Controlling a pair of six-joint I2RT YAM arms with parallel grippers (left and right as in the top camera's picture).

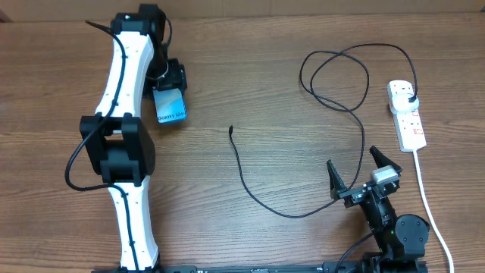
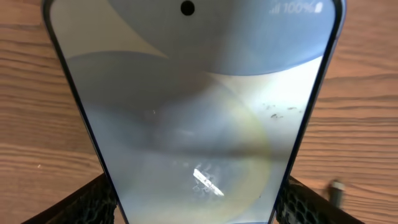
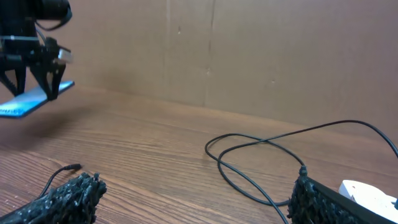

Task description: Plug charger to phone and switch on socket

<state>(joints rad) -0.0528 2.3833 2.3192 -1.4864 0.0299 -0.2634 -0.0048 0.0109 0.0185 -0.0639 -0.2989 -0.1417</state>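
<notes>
My left gripper [image 1: 168, 95] is shut on the phone [image 1: 171, 107], holding it by its long edges above the table at the far left. In the left wrist view the light-blue screen of the phone [image 2: 193, 112] fills the frame between the fingers [image 2: 93, 200]. In the right wrist view the phone [image 3: 34, 99] hangs clear of the table. The charger's connector tip [image 1: 231, 129] lies free on the table's middle. Its black cable [image 1: 258, 193] loops to a plug [image 1: 409, 95] in the socket [image 1: 407, 115] at the right. My right gripper [image 1: 356, 171] stands open near the front, empty.
The socket's white cord [image 1: 428, 201] runs toward the front edge beside the right arm. Cable loops [image 3: 261, 146] lie ahead of the right gripper [image 3: 196, 205], and the socket [image 3: 367, 193] is by its right finger. A brown wall [image 3: 249, 50] backs the table.
</notes>
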